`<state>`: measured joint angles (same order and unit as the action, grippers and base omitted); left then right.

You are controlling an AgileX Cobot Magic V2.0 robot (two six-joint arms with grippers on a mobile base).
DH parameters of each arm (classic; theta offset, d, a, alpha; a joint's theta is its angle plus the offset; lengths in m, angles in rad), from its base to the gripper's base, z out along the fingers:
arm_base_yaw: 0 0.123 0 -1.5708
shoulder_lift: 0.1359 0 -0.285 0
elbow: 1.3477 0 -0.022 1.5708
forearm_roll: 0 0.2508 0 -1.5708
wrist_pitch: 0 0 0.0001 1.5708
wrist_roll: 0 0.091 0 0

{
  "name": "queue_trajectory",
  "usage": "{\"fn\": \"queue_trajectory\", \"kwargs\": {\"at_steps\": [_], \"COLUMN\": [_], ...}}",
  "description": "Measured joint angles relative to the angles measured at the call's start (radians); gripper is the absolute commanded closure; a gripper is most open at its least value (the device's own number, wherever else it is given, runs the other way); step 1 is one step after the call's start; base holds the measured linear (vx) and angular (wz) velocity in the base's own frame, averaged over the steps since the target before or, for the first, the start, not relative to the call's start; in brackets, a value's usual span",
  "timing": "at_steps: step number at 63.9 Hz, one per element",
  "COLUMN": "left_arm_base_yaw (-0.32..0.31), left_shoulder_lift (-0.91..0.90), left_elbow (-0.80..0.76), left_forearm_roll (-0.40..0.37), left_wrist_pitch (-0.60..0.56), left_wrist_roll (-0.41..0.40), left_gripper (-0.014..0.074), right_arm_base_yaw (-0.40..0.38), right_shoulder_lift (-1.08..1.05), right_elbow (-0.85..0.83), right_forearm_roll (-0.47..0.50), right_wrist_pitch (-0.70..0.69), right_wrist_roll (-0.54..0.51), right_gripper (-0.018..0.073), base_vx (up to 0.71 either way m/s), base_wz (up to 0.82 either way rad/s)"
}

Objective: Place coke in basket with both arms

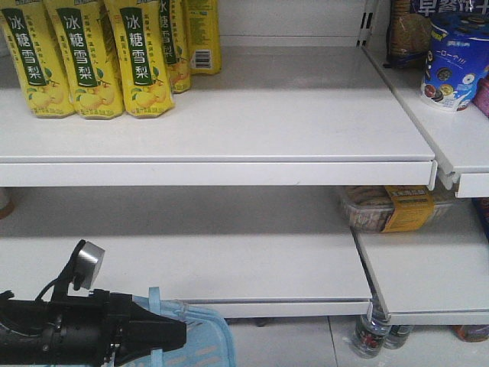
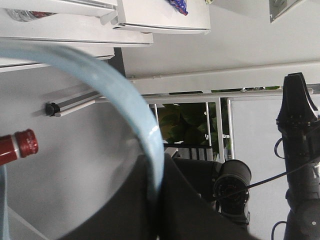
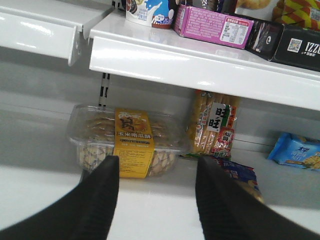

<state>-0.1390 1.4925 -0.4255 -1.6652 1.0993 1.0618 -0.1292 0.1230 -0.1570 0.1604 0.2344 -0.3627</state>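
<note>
Your left pincer (image 1: 164, 336) grips the basket (image 1: 202, 336) handle. Your right pincer (image 3: 157, 195) is half open. Yellow bottles (image 1: 92, 57) read "冰糖雪梨".

The front camera faces white store shelves (image 1: 229, 138) head-on from close, with the left arm (image 1: 76, 332) at 7 o'clock. The left wrist camera, rolled sideways, looks past a blue basket handle (image 2: 130, 110) very near. The right wrist camera looks level between its own fingers (image 3: 100, 200) at a biscuit box (image 3: 127, 142), seen also at 3 o'clock in front (image 1: 390, 208).
</note>
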Motion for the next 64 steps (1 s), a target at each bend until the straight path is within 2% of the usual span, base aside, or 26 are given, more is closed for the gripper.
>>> {"fn": "queue_trajectory", "kwargs": {"at_steps": [6, 10, 13, 21, 22, 52, 64], "left_arm_base_yaw": [0.0, 0.0, 0.0, 0.0, 0.0, 0.0, 0.0], "left_shoulder_lift": [0.0, 0.0, 0.0, 0.0, 0.0, 0.0, 0.0], "left_elbow": [0.0, 0.0, 0.0, 0.0, 0.0, 0.0, 0.0], "left_forearm_roll": [0.0, 0.0, 0.0, 0.0, 0.0, 0.0, 0.0], "left_wrist_pitch": [0.0, 0.0, 0.0, 0.0, 0.0, 0.0, 0.0], "left_wrist_roll": [0.0, 0.0, 0.0, 0.0, 0.0, 0.0, 0.0], "left_gripper": [0.0603, 0.0603, 0.0603, 0.0603, 0.0603, 0.0603, 0.0603], "right_arm_base_yaw": [0.0, 0.0, 0.0, 0.0, 0.0, 0.0, 0.023], "right_shoulder_lift": [0.0, 0.0, 0.0, 0.0, 0.0, 0.0, 0.0], "right_elbow": [0.0, 0.0, 0.0, 0.0, 0.0, 0.0, 0.0], "right_forearm_roll": [0.013, 0.02, 0.024, 0.043, 0.045, 0.061, 0.062], "right_wrist_pitch": [0.0, 0.002, 0.006, 0.017, 0.017, -0.006, -0.006], "right_wrist_roll": [0.0, 0.0, 0.0, 0.0, 0.0, 0.0, 0.0], "right_gripper": [0.0236, 0.0284, 0.0342, 0.0571, 0.0576, 0.0568, 0.0568], "base_vx": [0.0, 0.0, 0.0, 0.0, 0.0, 0.0, 0.0], "base_wz": [0.0, 0.0, 0.0, 0.0, 0.0, 0.0, 0.0]}}
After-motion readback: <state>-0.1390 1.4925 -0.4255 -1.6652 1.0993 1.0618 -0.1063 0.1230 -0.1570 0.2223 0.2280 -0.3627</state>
